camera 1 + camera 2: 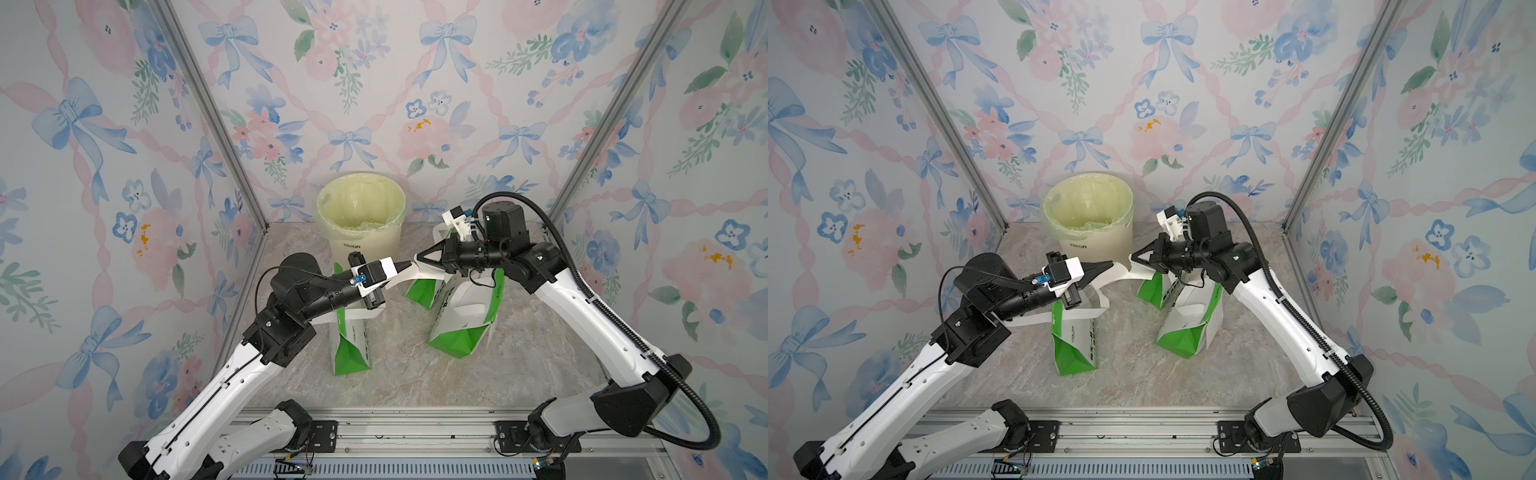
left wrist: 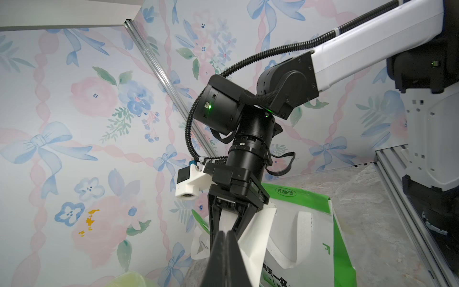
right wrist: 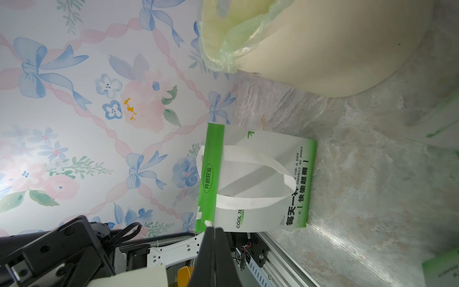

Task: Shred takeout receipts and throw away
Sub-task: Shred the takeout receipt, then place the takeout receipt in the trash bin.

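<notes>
The left jaws and the right jaws are each pinched closed on the same takeout receipt (image 1: 419, 273), tip facing tip and close together. The white slip sags between them, held in the air above the surface (image 1: 395, 382). In the right wrist view only a small white corner (image 3: 208, 223) peeks past the closed tips.

Directly below the slip stands the rear bag (image 1: 422, 291), green and white. The right front bag (image 1: 461, 328) stands just beside it, mouth open. A third, the left bag (image 1: 351, 345), stands under the left wrist, its loop handles drooping. Just behind the jaws is the bin (image 1: 361, 220), lined with pale green plastic, its mouth open; nothing lies between it and the slip.

The left arm (image 1: 232, 374) rises from the front rail, bends at the elbow and reaches roughly level toward the middle. The right arm (image 1: 582, 307) mirrors it, wrist turned inward.
</notes>
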Tool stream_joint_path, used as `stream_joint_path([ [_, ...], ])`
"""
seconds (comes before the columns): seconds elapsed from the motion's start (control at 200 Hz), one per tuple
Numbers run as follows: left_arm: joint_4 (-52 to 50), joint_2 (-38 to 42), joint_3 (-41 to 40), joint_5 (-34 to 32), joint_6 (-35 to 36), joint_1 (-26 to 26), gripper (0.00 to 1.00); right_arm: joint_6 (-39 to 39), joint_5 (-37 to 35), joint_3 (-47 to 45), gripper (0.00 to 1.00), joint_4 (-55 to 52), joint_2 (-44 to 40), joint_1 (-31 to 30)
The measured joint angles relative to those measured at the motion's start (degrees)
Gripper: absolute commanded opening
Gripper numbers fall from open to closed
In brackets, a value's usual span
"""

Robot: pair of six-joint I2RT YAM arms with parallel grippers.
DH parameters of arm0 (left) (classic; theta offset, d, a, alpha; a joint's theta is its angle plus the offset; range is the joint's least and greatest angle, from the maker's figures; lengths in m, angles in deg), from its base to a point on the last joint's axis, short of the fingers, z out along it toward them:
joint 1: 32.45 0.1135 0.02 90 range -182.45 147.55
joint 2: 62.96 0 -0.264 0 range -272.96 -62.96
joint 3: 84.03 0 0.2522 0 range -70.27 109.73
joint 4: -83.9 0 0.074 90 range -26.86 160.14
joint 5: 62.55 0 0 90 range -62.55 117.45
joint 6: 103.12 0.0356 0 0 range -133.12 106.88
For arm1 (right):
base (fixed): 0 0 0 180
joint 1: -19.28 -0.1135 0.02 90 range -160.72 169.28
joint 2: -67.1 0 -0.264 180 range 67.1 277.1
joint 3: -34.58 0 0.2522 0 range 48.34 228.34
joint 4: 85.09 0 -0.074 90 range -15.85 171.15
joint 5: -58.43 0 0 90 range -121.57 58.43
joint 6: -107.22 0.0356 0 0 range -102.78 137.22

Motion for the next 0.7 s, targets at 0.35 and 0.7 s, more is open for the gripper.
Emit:
stream_joint_path([
  [0.35, 11.56, 2.97, -0.85, -8.39, -15.69, -0.2, 0.0, -9.07, -10.84, 4.94, 0.0, -12.31, 1.73, 1.51],
  [0.7, 16.46, -1.68, -1.57, -33.11, -38.66, 0.59, 0.0, -14.01, -13.33, 6.73, 0.0, -2.62, 1.38, -0.48],
])
